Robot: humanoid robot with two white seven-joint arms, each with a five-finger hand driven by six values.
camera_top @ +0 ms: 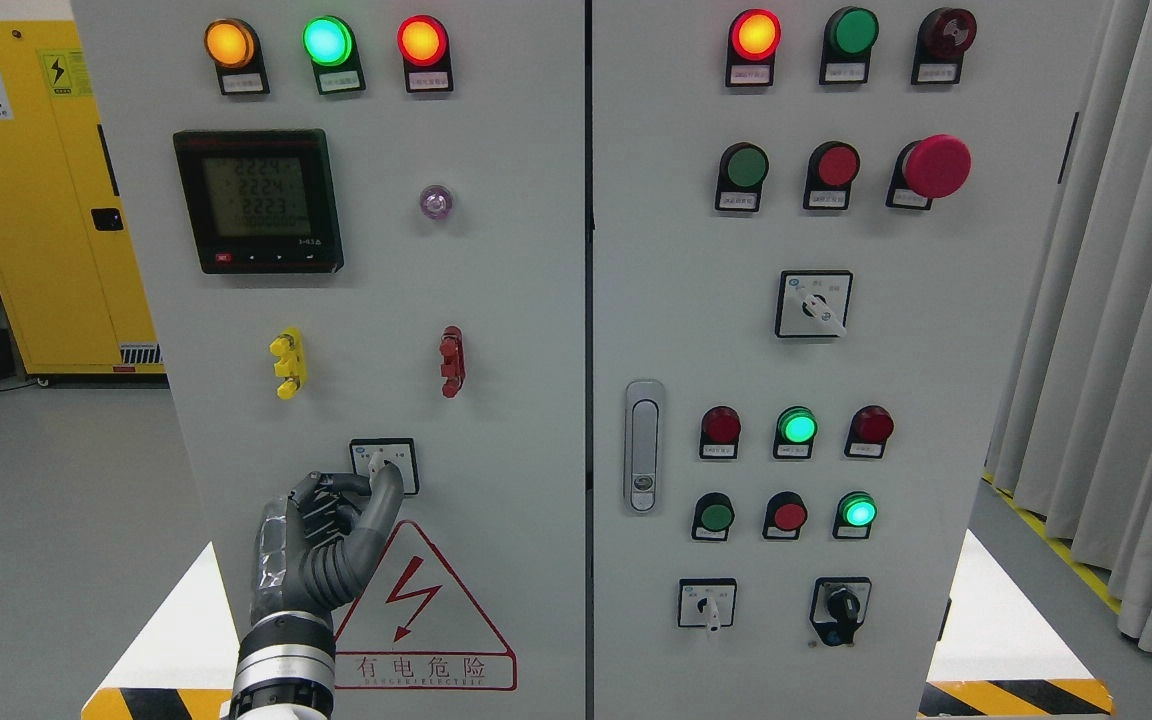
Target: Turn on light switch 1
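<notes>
A small rotary selector switch point(385, 464) with a white knob sits on a square plate on the left cabinet door point(496, 300), below the yellow and red handles. My left hand point(364, 484) rises from the bottom left edge and rests against this switch. Its thumb point(383, 505) reaches up along the right of the knob, and the curled fingers point(328, 488) close in from the left, pinching the knob. The lower half of the knob is hidden by the hand. My right arm does not show.
Other selector switches point(813, 304) point(707, 603) point(841, 604) sit on the right door, among lit and unlit pilot lamps and a red mushroom button point(936, 165). A door latch point(643, 445) stands by the centre seam. A yellow cabinet point(36, 200) stands at left, curtains point(1126, 300) at right.
</notes>
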